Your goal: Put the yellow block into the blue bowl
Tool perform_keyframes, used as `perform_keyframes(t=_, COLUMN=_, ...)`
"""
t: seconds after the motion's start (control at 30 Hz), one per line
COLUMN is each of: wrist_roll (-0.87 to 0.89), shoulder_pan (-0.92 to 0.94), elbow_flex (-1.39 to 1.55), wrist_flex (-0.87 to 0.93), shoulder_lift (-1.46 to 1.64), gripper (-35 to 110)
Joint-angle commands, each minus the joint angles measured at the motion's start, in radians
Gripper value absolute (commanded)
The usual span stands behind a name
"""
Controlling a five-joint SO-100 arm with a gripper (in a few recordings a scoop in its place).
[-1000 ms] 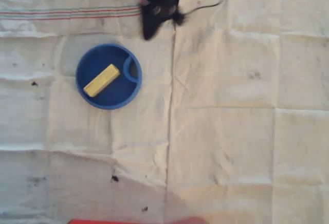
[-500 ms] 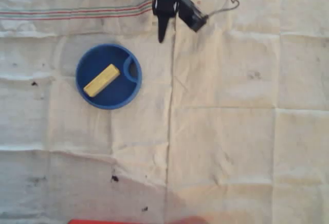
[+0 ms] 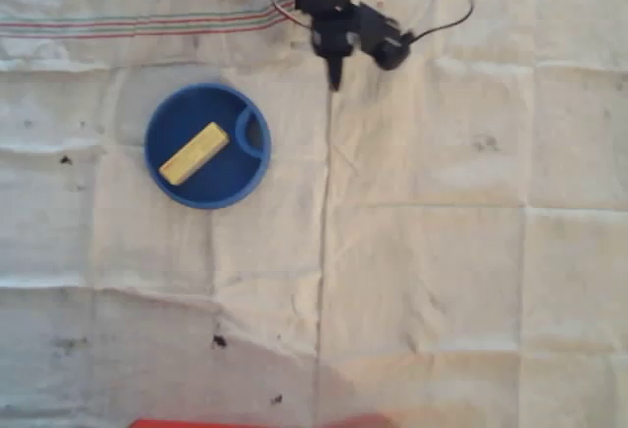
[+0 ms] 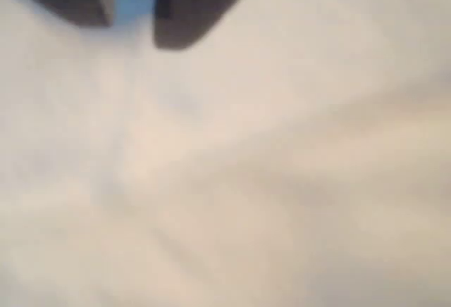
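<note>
Lying diagonally inside blue bowl (image 3: 208, 190), yellow block (image 3: 193, 153), unlabelled.

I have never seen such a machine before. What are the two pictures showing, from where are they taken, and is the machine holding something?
The black shape at the top of the overhead view is a small robot arm, seen from above; its gripper, a two-finger claw, points down the picture. This camera is fixed above the table and looks straight down. On the pale creased cloth lies a blue bowl, left of the arm, and a yellow block rests slanted inside its large section, beside a small curved partition. A red strip shows at the bottom edge.

The other picture comes from a camera on the arm's wrist. It is very blurred: two dark fingers at the top, something blue between them, pale cloth below. The gripper looks empty; I cannot tell whether it is open or shut.
</note>
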Motion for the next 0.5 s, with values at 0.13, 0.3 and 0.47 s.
perform_keyframes(t=0.13, wrist_roll=0.009, shoulder_pan=-0.028, elbow_flex=0.029, wrist_flex=-0.012, shoulder_lift=0.100, gripper=0)
perform_keyframes(t=0.3, wrist_roll=0.012, shoulder_pan=-0.026, elbow_flex=0.110, wrist_flex=-0.011, shoulder_lift=0.100, gripper=0)
perform_keyframes(t=0.47, wrist_roll=0.014, shoulder_pan=-0.035, elbow_flex=0.161, wrist_flex=-0.011, shoulder_lift=0.100, gripper=0)
